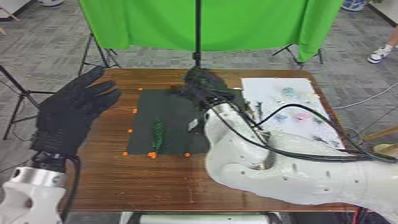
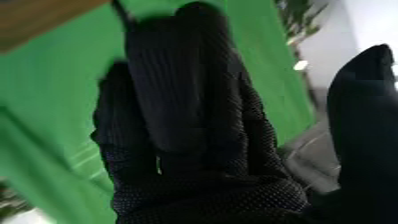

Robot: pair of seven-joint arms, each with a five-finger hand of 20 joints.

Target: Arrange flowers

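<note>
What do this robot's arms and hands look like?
Both arms are white, with glossy, rounded casings. Black cables run along the outside of the right one, and a dark cable hangs by the left wrist. The left hand and right hand look human in shape, each in a black fabric glove; up close, the right glove shows ribbed and dotted textures.

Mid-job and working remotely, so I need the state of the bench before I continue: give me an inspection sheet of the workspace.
Surface: brown table with a dark mat; a white sheet with faint blotches to its right.
Job's things: one slim green stem lying on the mat; whether it bears a flower, cannot tell.
Clutter: small orange bits along the mat's edges.
Grippers: left hand at the table's left side, open; right hand at the mat's far side, part open, fingers bent, thumb apart.
Cables: black cable looping along the right arm.
Surroundings: green cloth beyond the table.
</note>
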